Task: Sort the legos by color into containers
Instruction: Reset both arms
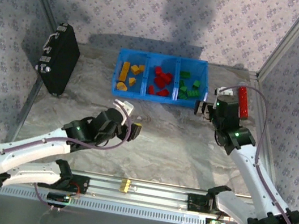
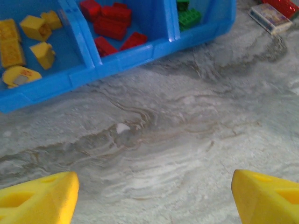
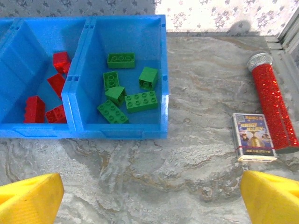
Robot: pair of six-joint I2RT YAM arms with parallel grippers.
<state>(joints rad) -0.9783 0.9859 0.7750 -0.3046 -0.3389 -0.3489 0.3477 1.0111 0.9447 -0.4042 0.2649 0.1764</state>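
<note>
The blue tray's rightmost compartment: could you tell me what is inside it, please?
Six green Lego bricks lie loose in the compartment. The floor patches beneath them are covered, so unseen.

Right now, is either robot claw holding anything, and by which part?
Nothing is held: the left gripper and the right gripper are both open and empty.

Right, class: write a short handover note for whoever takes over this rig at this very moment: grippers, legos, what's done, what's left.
Left gripper: open, empty, over bare table in front of the blue tray.
Right gripper: open, empty, near the tray's right end.
Legos: yellow legos in the left compartment, red legos in the middle, green legos in the right.
Done: sorting looks complete.
Left: check the small yellow piece on the front rail; I cannot tell what it is.
</note>
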